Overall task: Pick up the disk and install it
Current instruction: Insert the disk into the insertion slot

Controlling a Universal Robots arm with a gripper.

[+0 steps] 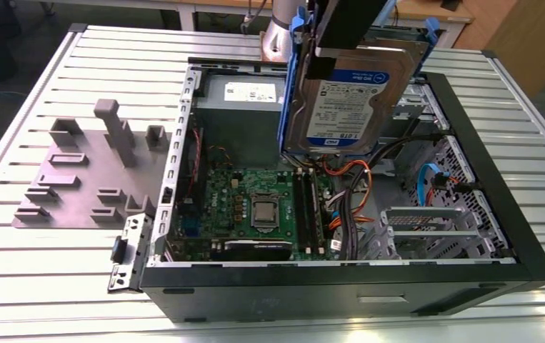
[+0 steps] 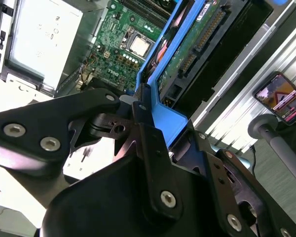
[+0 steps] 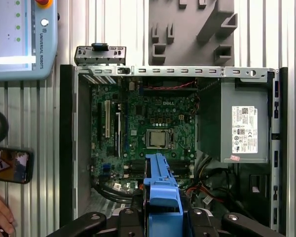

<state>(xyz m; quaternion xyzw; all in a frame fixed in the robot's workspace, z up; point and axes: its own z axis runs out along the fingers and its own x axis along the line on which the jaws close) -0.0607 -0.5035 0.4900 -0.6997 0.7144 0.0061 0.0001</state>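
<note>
above a slatted table (image 1: 24, 286) and open computer case (image 1: 501, 236), the claw (image 1: 334, 61) pinches the blue-framed, white-labelled disk (image 1: 348, 100).

Slatted aluminium table (image 1: 24, 271) carrying an open computer case (image 1: 348, 293) laid on its side, a grey fixture plate (image 1: 72, 193) just beside it on the exterior view's left, and, in the first wrist view, a teach pendant (image 3: 19, 39) and a phone (image 3: 10, 165) near the case.

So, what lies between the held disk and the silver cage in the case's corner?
In the exterior view, a bundle of orange and black cables and a blue cable lie between the disk and the silver cage.
</note>
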